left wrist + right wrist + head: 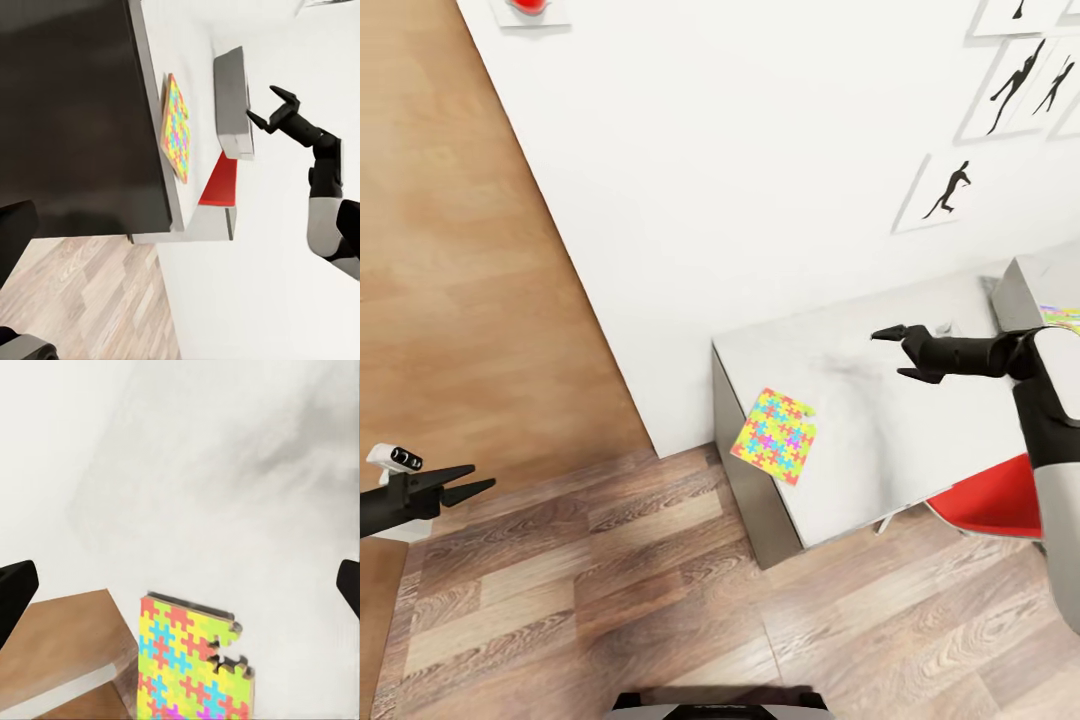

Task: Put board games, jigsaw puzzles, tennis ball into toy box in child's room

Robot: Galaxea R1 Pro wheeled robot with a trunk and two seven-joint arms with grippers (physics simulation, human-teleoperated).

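- Table (880, 440): pale grey-white top, one long side against the white wall (740, 150), the near corner jutting over the wood plank floor (610, 580).
- Jigsaw puzzle (774, 436): thin flat square of yellow, pink, blue and green pieces, lying flat at the table's near corner, close to the edge. One corner has a few pieces missing, seen in the right wrist view (196, 667). The left wrist view shows it edge-on (176, 126) on the table top.
- Toy box (1022, 285): light grey bin at the far right of the table, partly cut off by the frame. A strip of a second jigsaw puzzle (1060, 318) shows at it, mostly hidden behind the right arm; cannot tell exactly how it sits in the box.
- Right gripper (896, 352): over the table, between the near puzzle and the toy box, fingers spread wide, nothing between them. Not touching the puzzle. Also visible in the left wrist view (267, 106), just beside the toy box (231, 101).
- Left gripper (472, 478): over the floor, well apart from the table, fingers spread wide, holding nothing.
- Red chair (990, 500): seat tucked partly under the table's near side.
- Black silhouette athlete pictures (948, 190) on the wall above the table.
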